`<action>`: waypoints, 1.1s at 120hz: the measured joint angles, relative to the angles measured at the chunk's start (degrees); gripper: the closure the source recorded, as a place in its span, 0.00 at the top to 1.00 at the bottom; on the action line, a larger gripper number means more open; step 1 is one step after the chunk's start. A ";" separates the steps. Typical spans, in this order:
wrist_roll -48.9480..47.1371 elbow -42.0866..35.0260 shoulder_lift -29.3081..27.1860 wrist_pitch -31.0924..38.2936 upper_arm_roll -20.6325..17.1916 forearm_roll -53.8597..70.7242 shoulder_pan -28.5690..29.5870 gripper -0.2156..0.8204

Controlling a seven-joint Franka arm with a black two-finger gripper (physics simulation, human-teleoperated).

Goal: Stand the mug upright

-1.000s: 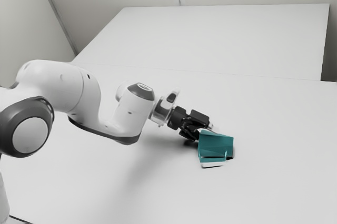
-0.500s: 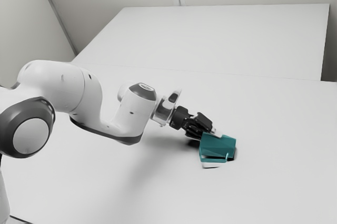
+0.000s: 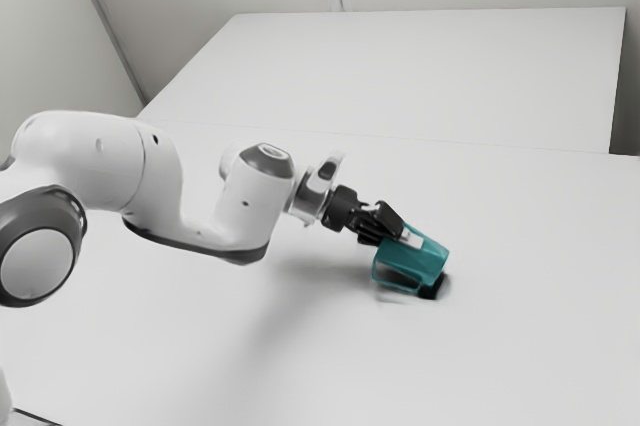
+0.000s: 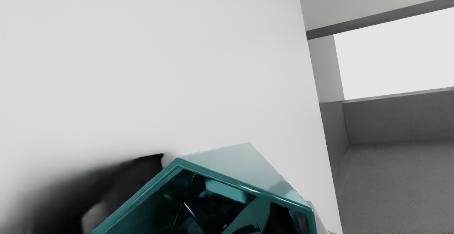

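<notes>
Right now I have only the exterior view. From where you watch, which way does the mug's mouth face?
Observer: Toward the wrist camera. In the wrist view I look into the mug and see its shiny inner walls.

Operator: Is the rim round, or does it have corners?

Observer: Corners. The rim runs in straight stretches that meet at angles.

Operator: Anything else your wrist view picks up past the mug?

Observer: Yes, an edge of the table, with a dark gray surface beyond it.

Mug (image 3: 413, 262) now turned, tilted more steeply.
</notes>
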 joint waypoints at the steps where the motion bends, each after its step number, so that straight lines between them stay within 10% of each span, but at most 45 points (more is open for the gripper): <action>1: 0.00 -0.02 -0.17 0.03 0.00 0.03 -0.04 0.06; 132: -23.91 -0.51 -14.01 0.17 -3.03 67.97 8.71 0.06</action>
